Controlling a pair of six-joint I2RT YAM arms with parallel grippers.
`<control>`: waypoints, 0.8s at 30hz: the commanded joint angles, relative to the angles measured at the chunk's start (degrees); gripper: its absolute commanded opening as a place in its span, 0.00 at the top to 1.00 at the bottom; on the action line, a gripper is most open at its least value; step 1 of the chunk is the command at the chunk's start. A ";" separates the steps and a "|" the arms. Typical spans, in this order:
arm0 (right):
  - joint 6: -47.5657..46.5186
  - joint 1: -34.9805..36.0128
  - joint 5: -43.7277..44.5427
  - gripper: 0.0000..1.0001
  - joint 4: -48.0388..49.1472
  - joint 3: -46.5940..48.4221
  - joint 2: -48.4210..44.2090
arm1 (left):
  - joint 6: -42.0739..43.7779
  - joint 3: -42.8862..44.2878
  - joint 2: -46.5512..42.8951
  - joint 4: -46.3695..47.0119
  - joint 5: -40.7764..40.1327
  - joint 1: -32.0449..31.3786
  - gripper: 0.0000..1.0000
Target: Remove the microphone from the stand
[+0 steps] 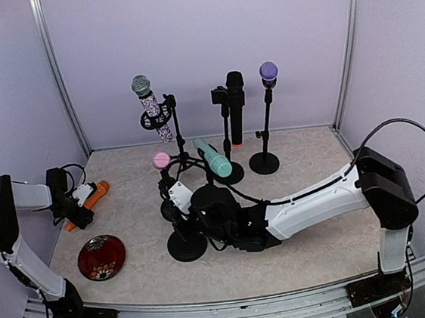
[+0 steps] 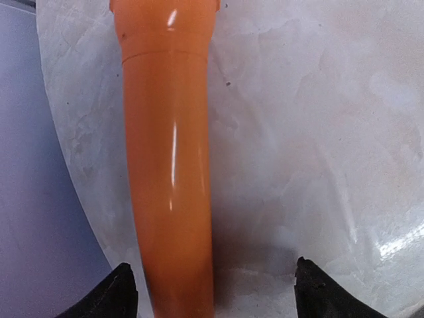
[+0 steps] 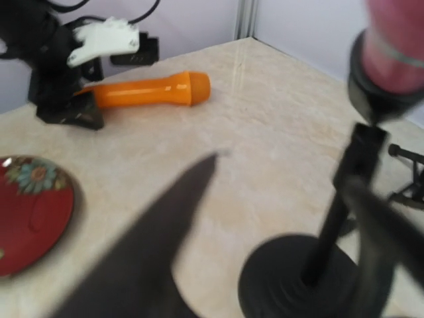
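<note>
1. Microphone [image 1: 162,160], pink-headed, sits on its stand [image 1: 187,247], centre table.
2. Right gripper [image 1: 172,196]: jaws nearly closed on stand pole, gripping it.
3. Left gripper [image 2: 211,285]: spread open, straddling orange microphone [image 3: 149,91], left.

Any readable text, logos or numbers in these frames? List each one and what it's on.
None can be read in any view.
Orange mic: plain, only glare.
Red plate: flower pattern, no letters.
Glitter mic, black mic, purple mic, teal mic: too small to show any marking.
Pink mic: blurred.
</note>
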 commanded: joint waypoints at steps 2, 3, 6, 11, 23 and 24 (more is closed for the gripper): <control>0.36 1.61 0.51 1.00 1.44 -10.09 -13.38 | -1.81 1.65 -4.86 -3.75 3.80 -0.21 0.08; 0.57 1.66 1.06 1.00 0.87 -12.30 -15.72 | -2.53 2.33 -5.97 -4.98 4.98 -0.14 0.05; 1.51 1.76 3.16 1.00 -0.41 -19.08 -22.11 | -3.89 3.97 -9.31 -8.62 8.52 -0.07 0.01; 1.72 1.48 8.89 1.00 -3.21 -27.15 -31.63 | -4.41 6.11 -14.61 -13.65 12.44 -0.28 0.01; -2.20 -17.30 10.63 1.00 -6.63 -38.19 -49.88 | -4.11 6.55 -20.65 -19.51 16.79 -2.68 0.01; -2.71 -19.88 9.66 1.00 -6.42 -38.64 -50.81 | -3.88 6.41 -20.76 -19.52 16.92 -2.75 0.01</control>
